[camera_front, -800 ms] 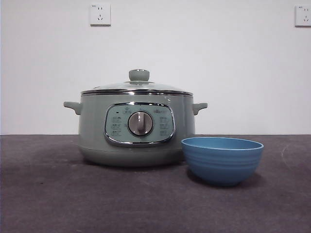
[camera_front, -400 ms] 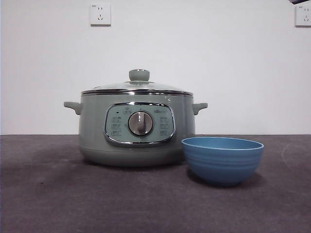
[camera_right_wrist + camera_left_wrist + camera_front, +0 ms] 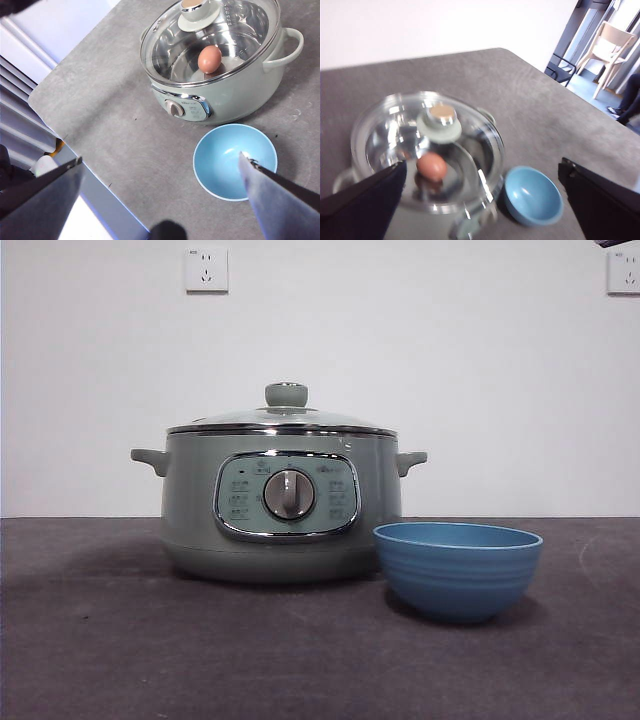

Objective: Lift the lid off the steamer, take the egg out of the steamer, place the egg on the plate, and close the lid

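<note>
The left gripper (image 3: 480, 200) is held above the steamer (image 3: 282, 502) with its two black jaws spread wide, and nothing is gripped between them. The right gripper (image 3: 160, 200) is also held high with its jaws wide apart, above the near side of the table (image 3: 120, 640). Compared with the front view of a second ago, nothing on the table has been moved; only a small dark tip (image 3: 612, 243) has appeared at the top right corner.

The lid (image 3: 281, 418) is seated on the steamer, and it is made of clear domed glass with a chrome rim and a round pale-green knob. Through the glass a smooth brown egg (image 3: 209, 59) is seen, resting inside the shiny metal pot. The ridged sky-blue plate (image 3: 457, 567), deep and round, is placed just beside the steamer, to its right and nearer, on the matte grey surface.
</note>
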